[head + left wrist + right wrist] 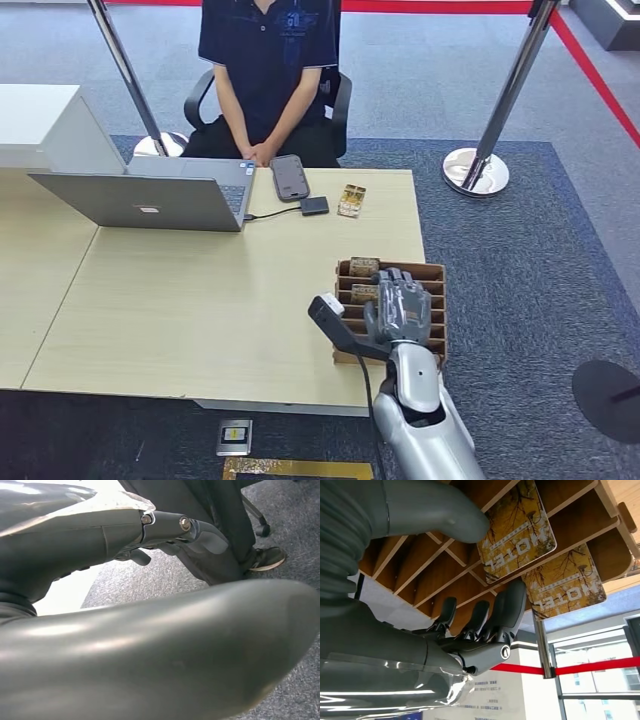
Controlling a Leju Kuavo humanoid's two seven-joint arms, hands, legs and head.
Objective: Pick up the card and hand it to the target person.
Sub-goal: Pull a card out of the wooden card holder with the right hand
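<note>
A brown slotted card holder (436, 300) stands at the table's front right corner. Two yellow hotel cards (364, 267) (363, 293) stand in its left slots; the right wrist view shows them close up (518, 527) (565, 582). My right hand (401, 308) hovers over the holder, fingers spread. In the wrist view its thumb tip (471, 522) reaches one edge of the nearer card, and the fingers (510, 605) are apart below it, holding nothing. Another yellow card (352, 200) lies flat near the seated person (268, 60). My left hand (151, 650) hangs low and holds nothing.
An open laptop (151, 195), a dark phone (290, 177) and a small black device (315, 205) on a cable lie in front of the person. Two barrier posts (475, 170) (158, 143) stand behind the table. A white cabinet (45, 125) is at the far left.
</note>
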